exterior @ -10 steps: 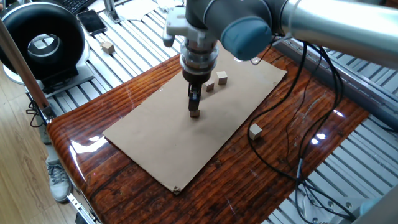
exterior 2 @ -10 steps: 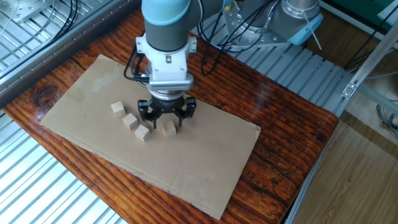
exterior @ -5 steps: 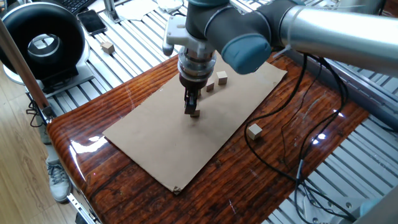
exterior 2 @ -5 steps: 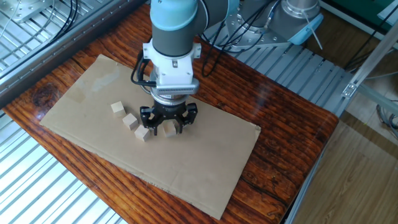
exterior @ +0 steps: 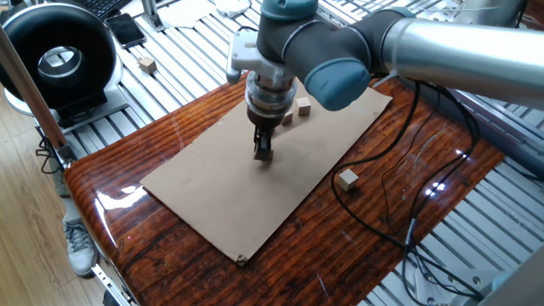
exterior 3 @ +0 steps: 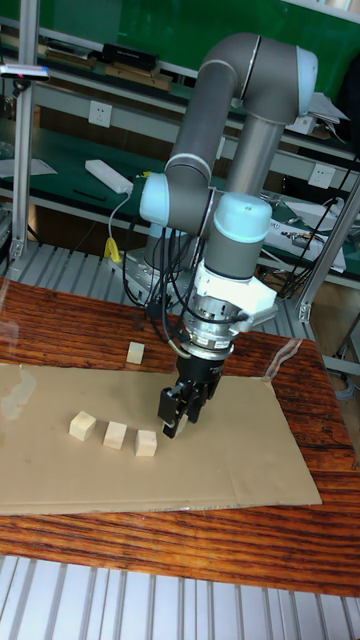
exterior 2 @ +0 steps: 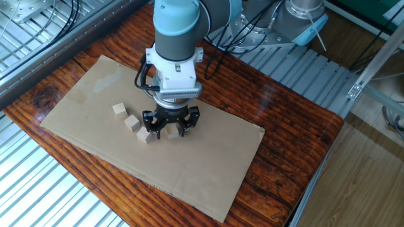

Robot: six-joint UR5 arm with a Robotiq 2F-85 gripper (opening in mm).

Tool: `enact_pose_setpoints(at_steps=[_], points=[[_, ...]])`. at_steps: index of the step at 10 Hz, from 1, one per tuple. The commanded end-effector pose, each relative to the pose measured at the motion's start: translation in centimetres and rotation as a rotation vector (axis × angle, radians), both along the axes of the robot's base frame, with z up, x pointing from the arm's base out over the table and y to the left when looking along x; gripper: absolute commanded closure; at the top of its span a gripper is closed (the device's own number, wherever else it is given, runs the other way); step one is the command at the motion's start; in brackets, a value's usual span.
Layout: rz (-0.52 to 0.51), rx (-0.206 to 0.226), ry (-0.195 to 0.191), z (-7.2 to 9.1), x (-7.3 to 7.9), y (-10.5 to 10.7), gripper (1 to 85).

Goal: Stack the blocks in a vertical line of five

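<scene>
Three tan blocks lie in a row on the cardboard sheet [exterior 2: 208, 164]: one block [exterior 2: 119, 110], a second [exterior 2: 132, 122] and a third [exterior 2: 145, 135]. A fourth block [exterior 2: 171, 131] rests on the sheet just right of them. My gripper [exterior 2: 168, 131] stands low over it, open, with a finger on each side. The tall fixed view shows the gripper [exterior 3: 180, 412] right of the row [exterior 3: 116, 435]. Another block [exterior: 347, 178] sits on the wooden table off the sheet. My arm hides part of the row in one fixed view, where my gripper [exterior: 264, 155] touches down mid-sheet.
The cardboard lies on a glossy wooden table [exterior: 408, 170] ringed by metal slats. A further small cube [exterior: 148, 64] sits on the slats far left, near a black round device [exterior: 58, 59]. Black cables [exterior: 399, 212] trail across the table's right side.
My gripper has come straight down around the fourth block, which stayed where it was. The finger spread looks unchanged.
</scene>
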State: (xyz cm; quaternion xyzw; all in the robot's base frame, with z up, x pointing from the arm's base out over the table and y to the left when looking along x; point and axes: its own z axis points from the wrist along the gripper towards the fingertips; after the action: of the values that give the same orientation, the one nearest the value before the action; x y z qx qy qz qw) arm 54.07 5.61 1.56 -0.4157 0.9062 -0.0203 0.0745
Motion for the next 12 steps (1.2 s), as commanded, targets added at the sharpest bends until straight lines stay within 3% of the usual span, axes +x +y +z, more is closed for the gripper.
enact_pose_setpoints(at_steps=[1,3,4,5,7,10,12], points=[[-0.004,0.020,0.017,-0.6,-0.8,-0.4,48.0],[-0.047,-0.024,0.009,0.3,-1.0,-2.1,76.3],[-0.085,-0.037,0.038,1.6,-1.7,-2.9,84.3],[-0.133,0.007,0.072,2.9,-2.1,-2.6,84.3],[-0.204,0.090,0.061,5.1,0.1,-3.7,84.3],[-0.371,0.161,-0.026,6.9,4.2,-5.5,84.3],[-0.558,0.214,-0.031,6.8,5.3,-4.9,84.3]])
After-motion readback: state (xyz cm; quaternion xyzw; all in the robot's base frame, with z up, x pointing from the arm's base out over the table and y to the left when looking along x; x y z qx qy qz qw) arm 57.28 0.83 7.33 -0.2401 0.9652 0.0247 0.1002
